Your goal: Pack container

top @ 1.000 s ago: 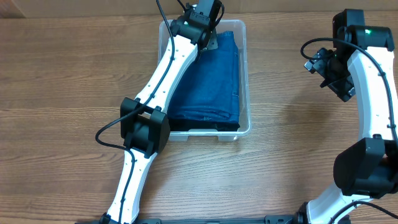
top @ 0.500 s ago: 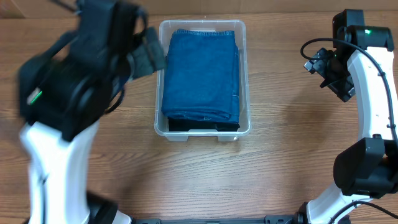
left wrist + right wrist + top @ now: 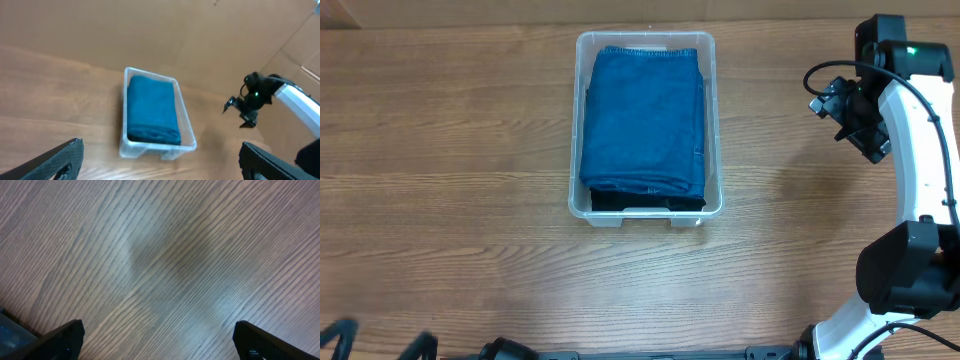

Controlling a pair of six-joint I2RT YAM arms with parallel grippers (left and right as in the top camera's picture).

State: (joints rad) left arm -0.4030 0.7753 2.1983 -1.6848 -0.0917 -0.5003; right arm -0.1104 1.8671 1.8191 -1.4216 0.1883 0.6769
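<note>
Withdrawn from the container (image 3: 646, 213), left gripper (image 3: 161, 167) gapes wide, holding nothing

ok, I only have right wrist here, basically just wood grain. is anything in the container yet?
Observer: Yes. Overhead shows folded blue denim filling most of the container, with a dark layer under it at the near end.
Operator: left arm?
Observer: Not in the overhead view, apart from blurry bits at the bottom edge. Its wrist camera looks down on the bin from high up, and the left gripper is open with nothing in it.
Operator: where's the right one relative to the bin?
Observer: The right gripper hangs over the table on the bin's right, well apart from it.
</note>
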